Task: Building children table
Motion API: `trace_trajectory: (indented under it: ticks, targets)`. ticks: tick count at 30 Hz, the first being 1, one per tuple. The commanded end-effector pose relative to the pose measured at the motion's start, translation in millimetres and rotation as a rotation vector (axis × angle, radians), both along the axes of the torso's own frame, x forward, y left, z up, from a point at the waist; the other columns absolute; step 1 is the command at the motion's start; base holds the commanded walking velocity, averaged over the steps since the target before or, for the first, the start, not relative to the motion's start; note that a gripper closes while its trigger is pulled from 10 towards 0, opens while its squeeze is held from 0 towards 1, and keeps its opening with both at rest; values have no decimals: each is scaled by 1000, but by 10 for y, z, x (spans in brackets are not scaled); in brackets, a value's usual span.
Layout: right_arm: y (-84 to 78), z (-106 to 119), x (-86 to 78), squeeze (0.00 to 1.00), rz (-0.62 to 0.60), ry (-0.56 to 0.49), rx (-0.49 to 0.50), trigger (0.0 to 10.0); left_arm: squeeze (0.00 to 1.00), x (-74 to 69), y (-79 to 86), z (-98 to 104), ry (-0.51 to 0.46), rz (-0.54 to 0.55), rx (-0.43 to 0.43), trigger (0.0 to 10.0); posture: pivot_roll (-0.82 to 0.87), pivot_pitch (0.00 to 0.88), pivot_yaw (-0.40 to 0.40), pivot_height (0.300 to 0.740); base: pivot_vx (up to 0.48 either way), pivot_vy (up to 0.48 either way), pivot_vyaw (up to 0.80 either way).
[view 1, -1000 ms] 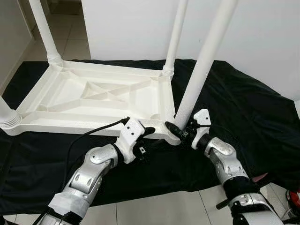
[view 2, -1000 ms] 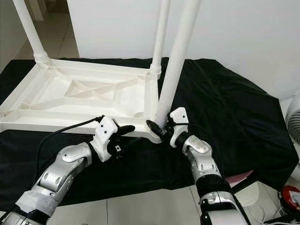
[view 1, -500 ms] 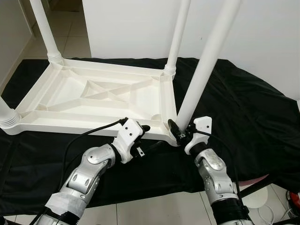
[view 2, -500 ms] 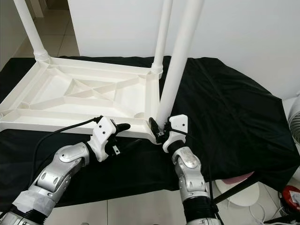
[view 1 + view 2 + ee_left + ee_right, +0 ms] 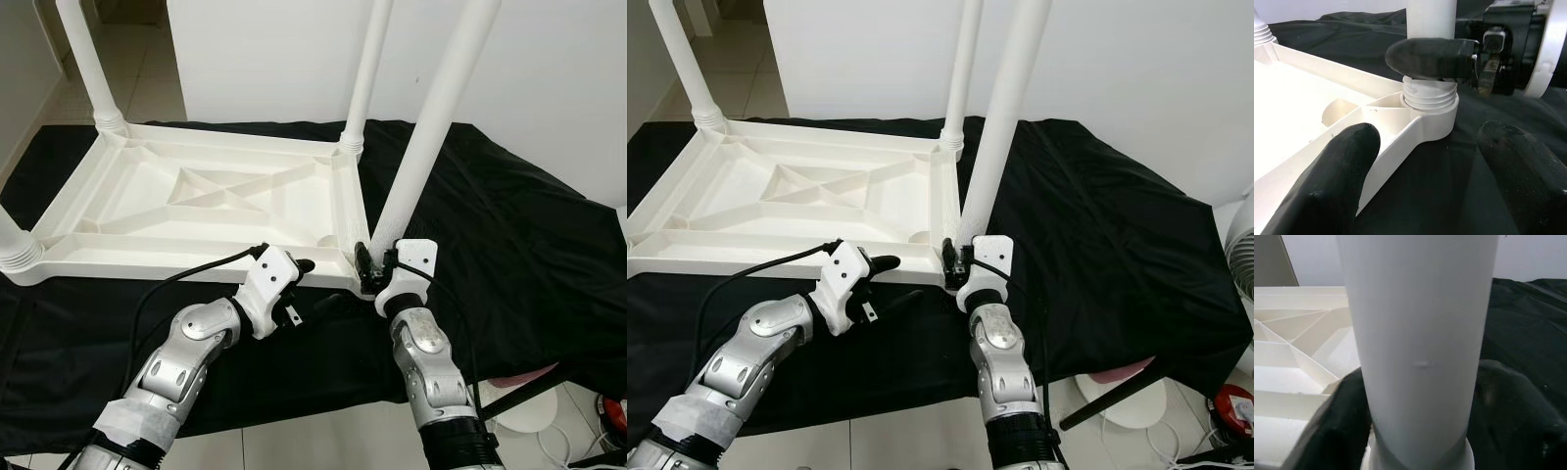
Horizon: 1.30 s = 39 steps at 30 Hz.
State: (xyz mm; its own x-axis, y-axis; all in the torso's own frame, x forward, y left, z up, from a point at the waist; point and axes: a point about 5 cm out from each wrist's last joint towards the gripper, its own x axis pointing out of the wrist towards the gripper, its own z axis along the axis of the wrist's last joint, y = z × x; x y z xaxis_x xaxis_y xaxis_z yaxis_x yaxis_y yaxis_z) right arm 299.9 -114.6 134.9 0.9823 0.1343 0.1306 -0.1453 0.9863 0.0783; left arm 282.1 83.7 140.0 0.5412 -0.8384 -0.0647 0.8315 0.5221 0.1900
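The white children's table lies upside down on a black cloth. Its near right leg stands in the corner socket, leaning slightly right. My right gripper is shut on this leg just above the socket, with a finger on each side of the white tube. Just left of that corner, my left gripper is open at the table's near rim. Its fingers straddle the rim without touching the leg.
Two more legs stand at the far corners, and a fourth at the near left. A white wall rises behind. Tiled floor lies in front. A white fan and a red object sit at the right.
My right forearm has swung leftward under the gripper, turning the wrist around the leg while still gripping it. The left gripper has barely moved.
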Motion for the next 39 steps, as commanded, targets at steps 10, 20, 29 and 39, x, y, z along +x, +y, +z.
trace_trajectory:
  ticks: [10, 20, 29, 39]
  targets:
    - [-214, -84, -114, 0, 165, 36, -55, 10000, 0, -47, -7, 15, -13, -50, 21, 10000, 49, 5, -76, 740, 0, 0, 0]
    - [-407, -116, -14, 0, 360, 45, -185, 10000, 0, -14, -35, 28, -22, -65, 25, 10000, 40, 0, -64, 740, 0, 0, 0]
    - [-372, -93, 271, 0, 511, 71, -279, 10000, 0, 25, -54, 61, -36, -75, 29, 10000, 49, 0, -61, 740, 0, 0, 0]
    - [-276, -133, 390, 0, 651, 109, -330, 0, 0, -14, -35, 60, -35, -67, 29, 10000, 71, 0, -69, 740, 0, 0, 0]
